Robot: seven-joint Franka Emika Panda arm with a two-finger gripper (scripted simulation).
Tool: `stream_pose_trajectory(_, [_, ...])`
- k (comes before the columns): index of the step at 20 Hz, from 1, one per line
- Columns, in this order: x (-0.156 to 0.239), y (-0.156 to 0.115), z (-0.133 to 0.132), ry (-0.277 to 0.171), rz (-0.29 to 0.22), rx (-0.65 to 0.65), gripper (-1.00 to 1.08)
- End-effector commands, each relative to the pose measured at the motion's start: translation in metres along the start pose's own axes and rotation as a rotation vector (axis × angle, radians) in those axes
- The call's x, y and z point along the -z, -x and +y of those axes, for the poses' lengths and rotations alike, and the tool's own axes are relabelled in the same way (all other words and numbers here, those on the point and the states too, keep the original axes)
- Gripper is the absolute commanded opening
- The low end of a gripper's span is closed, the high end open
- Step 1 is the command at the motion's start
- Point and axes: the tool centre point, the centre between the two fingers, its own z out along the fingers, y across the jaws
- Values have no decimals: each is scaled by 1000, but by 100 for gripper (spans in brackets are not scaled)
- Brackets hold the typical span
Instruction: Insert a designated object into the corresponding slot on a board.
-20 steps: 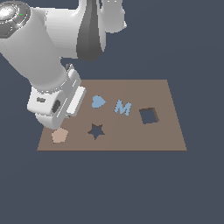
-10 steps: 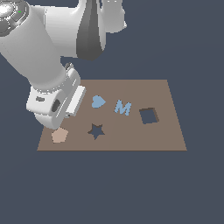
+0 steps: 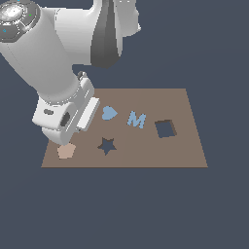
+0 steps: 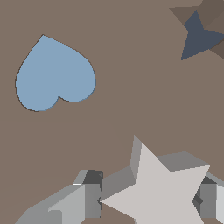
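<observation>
The off-white star piece (image 4: 162,192) is held just above the brown board (image 4: 131,109) between my gripper's (image 4: 148,202) two fingers, and the left finger touches a star point, the right one the notch between two points. In the exterior view my gripper (image 3: 62,138) is low over the board's (image 3: 185,151) left end; the hand hides the star there. The dark star-shaped slot (image 3: 107,145) is a short way to the exterior view's right of the gripper, and it shows at the edge of the wrist view (image 4: 199,37).
A light blue heart (image 3: 109,113) and a light blue letter M (image 3: 136,119) lie on the board. A square cutout (image 3: 165,128) is further right. A tan pentagon (image 3: 65,151) lies just in front of the gripper. The heart also shows in the wrist view (image 4: 52,74).
</observation>
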Motion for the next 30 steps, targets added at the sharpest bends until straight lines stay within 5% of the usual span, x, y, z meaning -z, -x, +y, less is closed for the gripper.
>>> stream_pose_trajectory(1, [1, -8, 1, 1, 0, -25, -100])
stream_pose_trajectory(18, [5, -89, 30, 4, 1, -319, -100])
stream_pose_trajectory(30, [7, -111, 46, 4, 1, -412, -100])
